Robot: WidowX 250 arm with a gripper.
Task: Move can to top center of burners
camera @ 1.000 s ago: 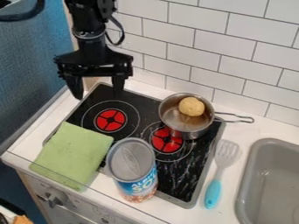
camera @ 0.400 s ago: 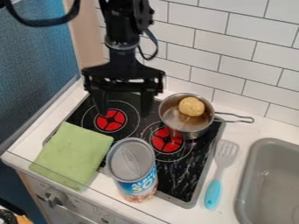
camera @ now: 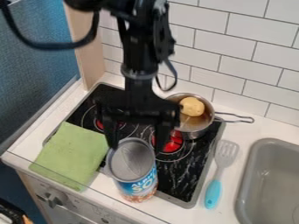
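We see the gripper (camera: 135, 147) hanging above the cooktop (camera: 181, 179), with its fingers wide apart and pointing down. The can (camera: 130, 161) is nearest to it: in our view the round top lies between the two fingertips, and the body goes down below them. The can stands upright by the front edge of the cooktop; we cannot tell if the fingers touch it.

Just to the right of the gripper we see a red burner (camera: 173, 144), and a second one (camera: 100, 125) is partly hidden behind the left finger. Also near, on the left, a green cloth (camera: 73, 153) lies flat, partly over the cooktop and partly over the white bench (camera: 32, 142).

Behind the gripper, toward the right, we find a metal pot (camera: 196, 131) with a round yellow thing (camera: 191, 106) inside; the pot's handle points away to the right. Farther right, a spatula (camera: 213, 192) with a blue handle lies on the bench, its slotted head toward the wall. Well apart from the gripper, we notice the grey sink (camera: 246, 175) on the right and the white tiled wall (camera: 245, 41) at the back.
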